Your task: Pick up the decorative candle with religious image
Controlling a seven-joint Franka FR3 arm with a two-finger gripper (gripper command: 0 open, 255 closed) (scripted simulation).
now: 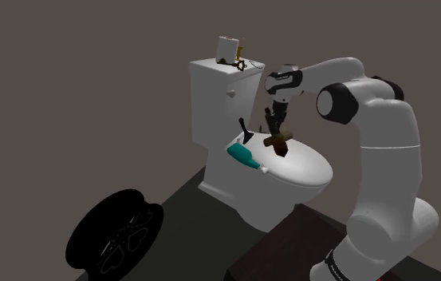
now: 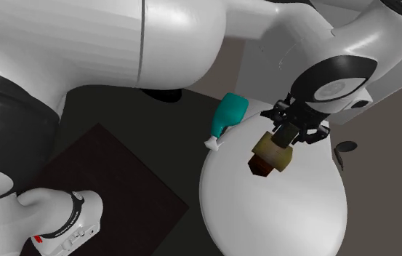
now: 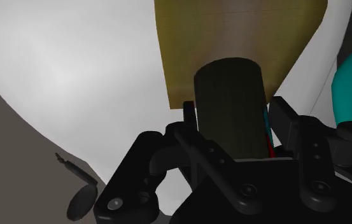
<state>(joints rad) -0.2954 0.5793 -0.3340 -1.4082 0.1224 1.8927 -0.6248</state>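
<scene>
Pillar candle, olive-brown: clamped in gripper at one end. Rigid, smooth, probably light; slip-prone, hold across barrel.

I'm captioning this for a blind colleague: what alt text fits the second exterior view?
The black gripper clasps a brown-and-olive candle over a white toilet lid. A teal bottle lies at the lid's edge, with the white arm large in the foreground.

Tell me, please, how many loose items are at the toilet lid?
3: a candle clasped by the gripper over the lid, a teal bottle beside it at the lid's edge, and a small black utensil. The arm may hide others.
</scene>
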